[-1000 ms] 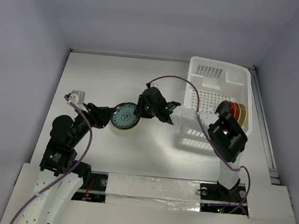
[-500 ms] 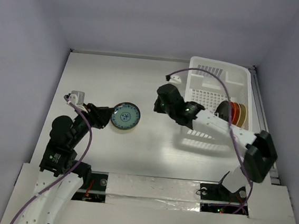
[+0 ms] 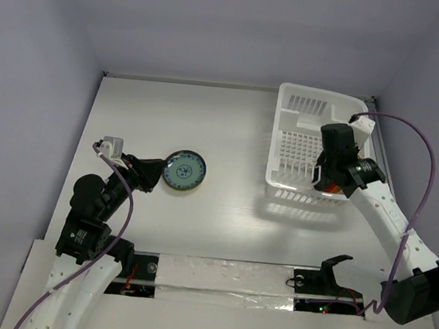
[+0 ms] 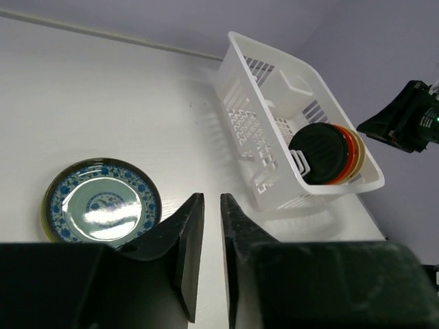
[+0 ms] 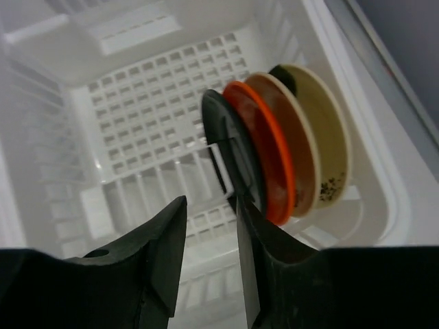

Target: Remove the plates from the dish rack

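The white dish rack (image 3: 319, 94) stands at the back right. Several plates stand on edge at its near right end: in the right wrist view a dark plate (image 5: 230, 137), an orange one (image 5: 264, 154) and a cream one (image 5: 330, 144). My right gripper (image 3: 325, 179) hangs open over them (image 5: 209, 200), its right finger (image 5: 250, 226) next to the dark plate's rim, nothing between the jaws. A teal patterned plate (image 3: 185, 170) lies flat on a yellowish one on the table. Just left of it, my left gripper (image 3: 156, 175) is nearly shut and empty (image 4: 211, 197), with the plate (image 4: 103, 202) beside its left finger.
The rack (image 4: 236, 48) has a small raised compartment (image 4: 291, 86) at its far end. Grey walls close in the table at the back and sides. A taped ledge (image 3: 224, 278) runs along the near edge between the arm bases.
The right arm swung from the teal plate back over the rack and opened its jaws. The plate now lies on a yellowish one on the table. The left gripper stayed beside it.
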